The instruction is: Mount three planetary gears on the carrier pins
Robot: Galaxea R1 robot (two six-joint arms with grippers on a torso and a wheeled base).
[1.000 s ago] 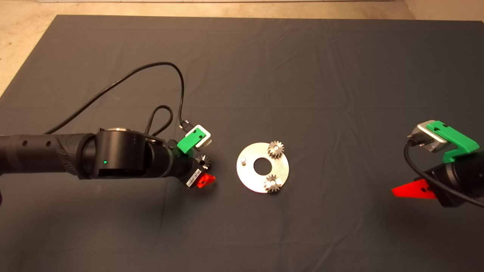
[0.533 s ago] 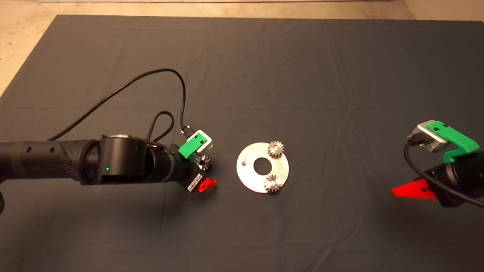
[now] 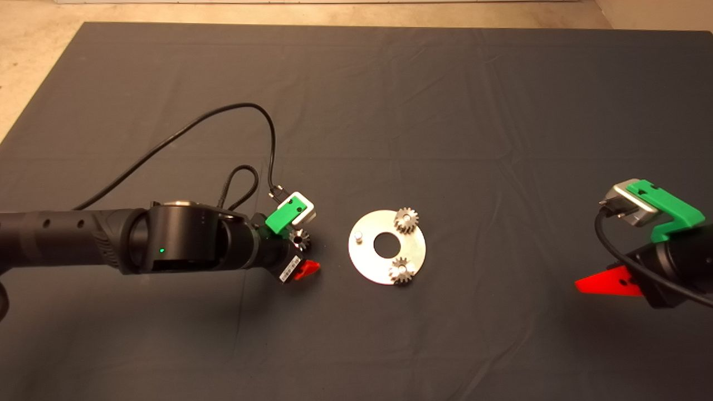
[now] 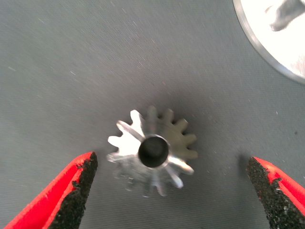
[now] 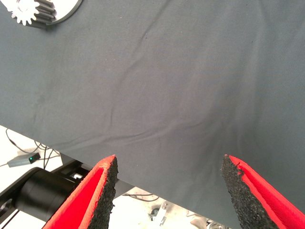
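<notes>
The shiny round disc (image 3: pixel 369 262) lies mid-mat. Two planetary gears sit on carrier pins, one on the far side (image 3: pixel 406 220) and one on the near side (image 3: pixel 401 271). The third carrier pin (image 3: pixel 359 236), on the disc's left, is bare. The third planetary gear (image 3: pixel 301 240) lies flat on the mat left of the disc. My left gripper (image 3: pixel 302 253) hangs over it. In the left wrist view that gear (image 4: pixel 152 152) sits between the open left gripper (image 4: pixel 170 161) fingers, touching neither pad. My right gripper (image 3: pixel 607 281) waits open at the right edge.
A black cable (image 3: pixel 167 145) loops over the mat behind the left arm. The right wrist view shows bare mat (image 5: pixel 181 86), its edge with floor beyond, and the disc's near-side gear (image 5: pixel 28 12) in a corner. The mat (image 3: pixel 501 111) lies wrinkled around the disc.
The left arm has shifted slightly towards the disc and settled closer over the loose gear. The gear and disc have not moved. The right gripper shifted a little.
</notes>
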